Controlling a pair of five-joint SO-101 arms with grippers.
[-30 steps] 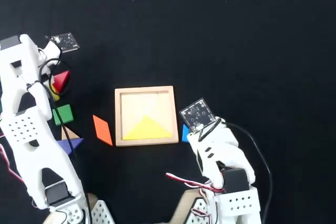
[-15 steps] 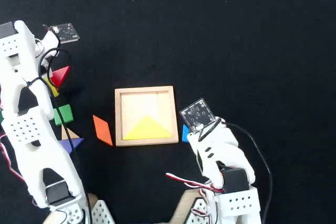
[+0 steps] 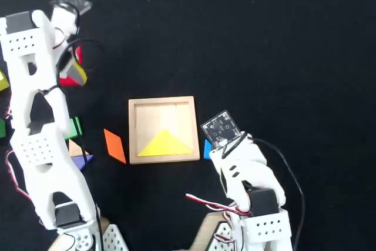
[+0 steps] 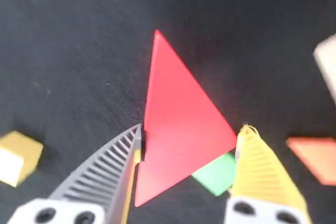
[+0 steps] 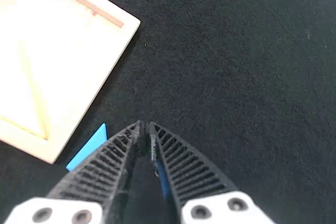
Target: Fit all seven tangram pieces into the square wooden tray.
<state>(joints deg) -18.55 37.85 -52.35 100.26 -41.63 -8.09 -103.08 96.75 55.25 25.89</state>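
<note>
Left claw (image 4: 190, 129): partly open, its two fingers clamped against opposite edges of the red triangle (image 4: 178, 114), which stands between them. A green square (image 4: 216, 174) shows past one edge of the triangle, lower down on the counter (image 3: 282, 57). An orange parallelogram (image 4: 312, 153) and a small yellow piece (image 4: 18, 153) lie well apart on either side.

High view: this claw (image 3: 73, 70) sits at the far left of the counter, well away from the square wooden tray (image 3: 163, 101). The orange parallelogram (image 3: 114, 145) lies just beside the tray's left rim. The green square (image 3: 74, 127) and a purple triangle (image 3: 83, 161) are further left, partly behind the arm.

Right claw (image 5: 144, 127): fingers closed together, nothing gripped. It hangs low over the counter just off the tray's (image 5: 86, 93) right rim, near the front corner. A blue piece (image 5: 86, 148) lies on the cloth beside that rim, partly hidden under the fingers (shape not determinable).

Tray contents: one yellow triangle (image 3: 164, 144), seated flat against the front rim.
</note>
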